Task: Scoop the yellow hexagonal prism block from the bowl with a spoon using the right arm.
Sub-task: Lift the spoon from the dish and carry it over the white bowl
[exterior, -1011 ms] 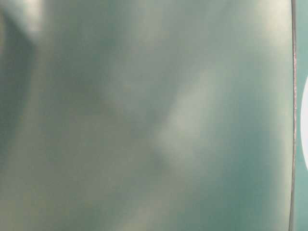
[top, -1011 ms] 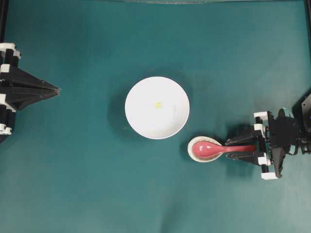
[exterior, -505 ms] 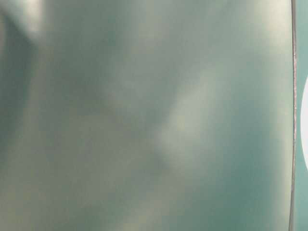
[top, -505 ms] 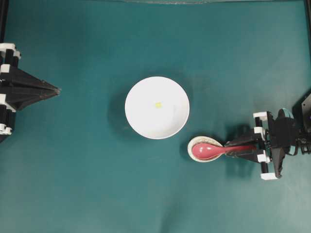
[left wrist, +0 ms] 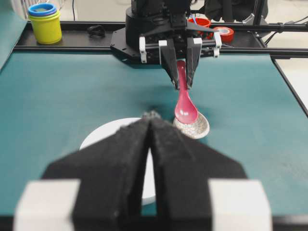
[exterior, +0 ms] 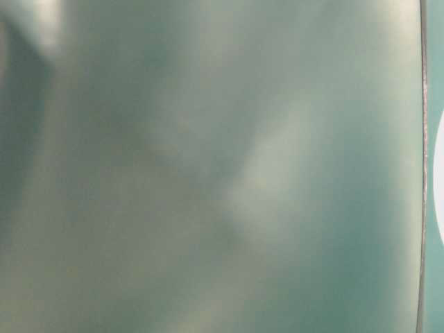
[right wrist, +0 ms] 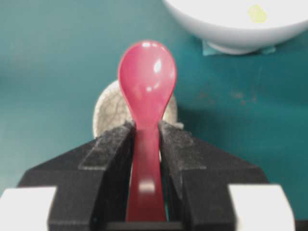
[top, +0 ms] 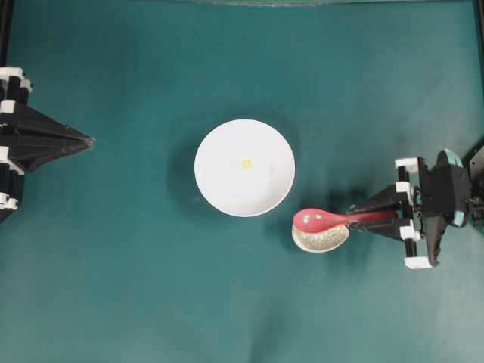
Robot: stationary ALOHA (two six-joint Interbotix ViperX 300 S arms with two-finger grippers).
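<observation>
The teal surface [top: 136, 287] carries everything. On it, near the middle, sits the white bowl [top: 219, 189], the largest dish, with the yellow hexagonal prism block [top: 246, 162] lying on its floor a little off centre. At one edge of the overhead view the left claw [top: 85, 141] rests with its fingers pressed together to a point, grasping nothing, well apart from the bowl. At the opposite edge the right claw [top: 378, 220] is clenched on the handle of the pink-red spoon [top: 321, 220], its fingers [right wrist: 113, 149] touching the handle on both sides. The spoon's scoop is raised above the small speckled dish [top: 321, 240], which stands just beside the bowl; the wrist view shows the scoop hollow-side up and clear of the dish. The table-level view is only a blurred green wash.
</observation>
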